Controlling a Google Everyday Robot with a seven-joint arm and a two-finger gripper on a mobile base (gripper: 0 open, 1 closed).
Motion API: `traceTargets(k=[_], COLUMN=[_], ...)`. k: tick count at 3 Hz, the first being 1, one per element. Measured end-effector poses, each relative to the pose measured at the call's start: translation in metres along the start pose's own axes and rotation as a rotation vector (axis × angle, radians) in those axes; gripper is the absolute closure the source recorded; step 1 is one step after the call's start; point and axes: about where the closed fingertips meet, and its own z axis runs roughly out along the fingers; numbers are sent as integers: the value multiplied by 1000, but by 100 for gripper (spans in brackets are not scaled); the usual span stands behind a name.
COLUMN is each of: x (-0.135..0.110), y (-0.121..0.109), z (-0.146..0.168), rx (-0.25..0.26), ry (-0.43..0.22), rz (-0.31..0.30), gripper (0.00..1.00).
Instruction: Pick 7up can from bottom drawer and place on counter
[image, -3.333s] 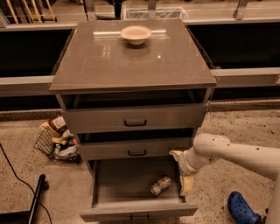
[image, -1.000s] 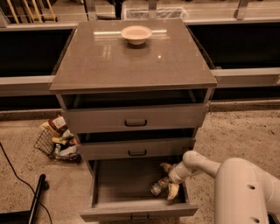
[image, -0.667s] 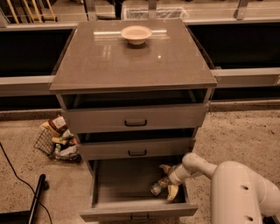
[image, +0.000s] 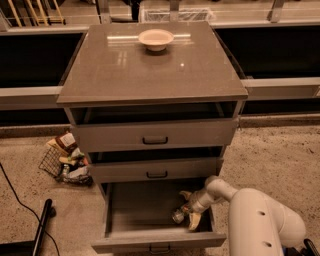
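The bottom drawer is pulled out. The 7up can lies on its side on the drawer floor, at the right. My gripper is down inside the drawer, reaching in from the right. Its two yellowish fingers are spread open, one behind the can and one in front of it. The can's right end sits between them and part of it is hidden by the gripper. The counter is the glossy grey-brown top of the cabinet, above.
A cream bowl stands at the back of the counter. The two upper drawers are shut, and the bottom one sticks out beyond them. A wire basket of packets sits on the floor at the left. A black cable runs across the floor.
My gripper has gone from beside the drawer's right edge down into the drawer and now straddles the can. Over the last second it has hardly moved.
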Motion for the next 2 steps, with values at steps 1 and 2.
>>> traceTargets(k=[1,2], x=[8,13], y=[1,2], z=[12,16], rx=[-21,-27], ry=[-6,-6], rz=[10,16], gripper=[18,41])
